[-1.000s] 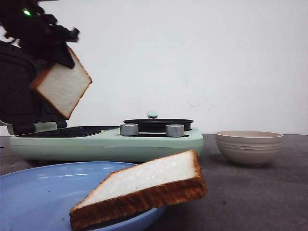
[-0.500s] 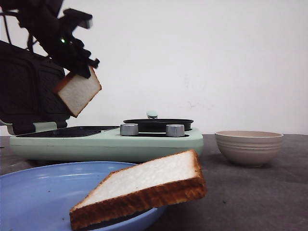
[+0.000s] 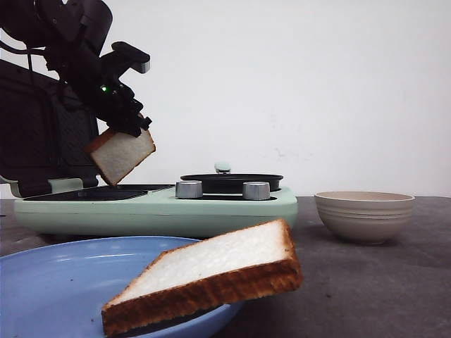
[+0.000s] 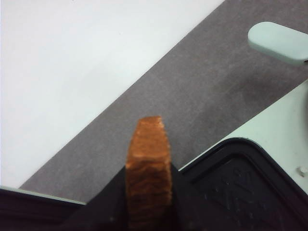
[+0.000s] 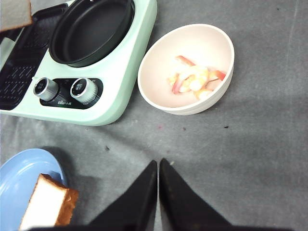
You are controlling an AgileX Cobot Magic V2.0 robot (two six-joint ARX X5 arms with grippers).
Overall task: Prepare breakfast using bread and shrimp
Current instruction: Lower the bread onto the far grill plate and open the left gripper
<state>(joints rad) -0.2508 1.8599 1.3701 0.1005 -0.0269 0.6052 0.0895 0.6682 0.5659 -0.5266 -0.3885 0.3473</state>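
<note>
My left gripper [image 3: 130, 127] is shut on a slice of bread [image 3: 121, 155] and holds it tilted just above the black grill plate [image 3: 99, 192] of the mint-green cooker [image 3: 211, 208]. The left wrist view shows the slice's brown crust [image 4: 148, 168] pinched between the jaws. A second slice [image 3: 211, 271] leans on the rim of the blue plate [image 3: 49, 282] at the front. Orange-red shrimp pieces [image 5: 195, 79] lie in the beige bowl [image 5: 159, 94]. My right gripper [image 5: 158, 164] is shut and empty above the grey table, between the plate and the bowl.
The cooker's open dark lid [image 3: 32, 134] stands upright behind the held slice. A black round pan [image 3: 231, 182] with a pale green knob [image 3: 223, 167] sits on the cooker's right half, above two silver dials [image 3: 189, 189]. The bowl [image 3: 363, 215] stands right of the cooker.
My left gripper has carried the bread slice down and to the right, from high beside the lid to just above the grill plate. The right gripper's earlier position is not shown.
</note>
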